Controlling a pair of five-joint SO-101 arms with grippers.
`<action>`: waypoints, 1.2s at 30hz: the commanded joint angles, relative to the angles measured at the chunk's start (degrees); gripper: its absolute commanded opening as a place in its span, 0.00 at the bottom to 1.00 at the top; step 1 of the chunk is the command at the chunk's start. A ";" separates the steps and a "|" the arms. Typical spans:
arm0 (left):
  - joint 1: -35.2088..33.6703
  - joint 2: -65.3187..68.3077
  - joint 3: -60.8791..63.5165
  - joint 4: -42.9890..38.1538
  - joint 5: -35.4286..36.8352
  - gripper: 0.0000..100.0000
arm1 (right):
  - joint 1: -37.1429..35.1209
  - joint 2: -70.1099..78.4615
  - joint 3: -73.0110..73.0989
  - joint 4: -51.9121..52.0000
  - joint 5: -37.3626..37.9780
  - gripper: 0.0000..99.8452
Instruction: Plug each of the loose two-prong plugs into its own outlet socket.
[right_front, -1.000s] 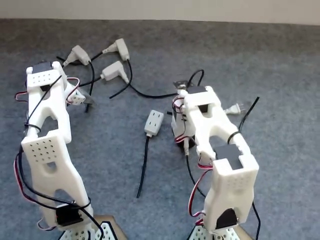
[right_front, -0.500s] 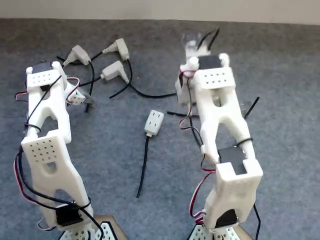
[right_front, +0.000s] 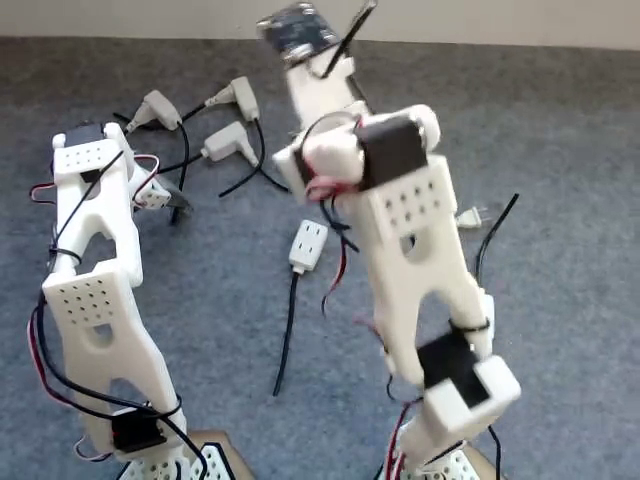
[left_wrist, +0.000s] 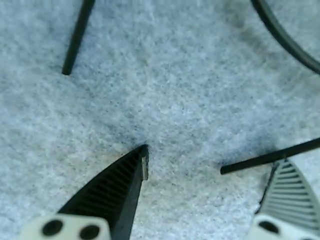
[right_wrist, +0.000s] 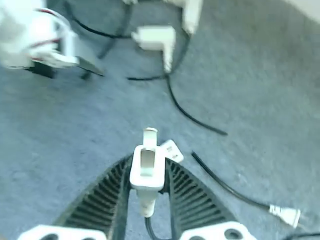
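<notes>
My right gripper (right_wrist: 146, 175) is shut on a white two-prong plug (right_wrist: 146, 165), its black cord trailing back between the ribbed fingers. In the high view that gripper (right_front: 297, 30) is raised well above the carpet at the far side. Below the held plug lies a small white outlet block (right_wrist: 171, 150), which lies mid-carpet (right_front: 308, 243) with its own cord. Another loose two-prong plug (right_front: 470, 215) lies to the right. Three white plug-like pieces (right_front: 228, 142) on black cords lie at the far left. My left gripper (left_wrist: 210, 172) is open, low over bare carpet.
Black cords (right_front: 285, 335) cross the grey carpet between the two arms. Two cord ends (left_wrist: 75, 40) lie near my left gripper's fingers. The left arm (right_front: 95, 230) stands along the left side, and the pale wall edge runs along the far side.
The right arm has lifted from low over the carpet to high up, swinging toward the far side with the plug and cord. The left arm has stayed still.
</notes>
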 joint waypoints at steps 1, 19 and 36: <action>-0.13 -0.57 -1.71 -1.23 0.35 0.36 | -3.82 -9.80 2.24 2.15 0.79 0.01; 2.59 -0.84 -1.63 -2.55 0.79 0.36 | -11.30 -53.85 38.55 -9.80 13.27 0.01; 10.68 -12.88 -3.56 -9.85 0.35 0.36 | -4.79 -73.01 83.74 -38.11 13.80 0.01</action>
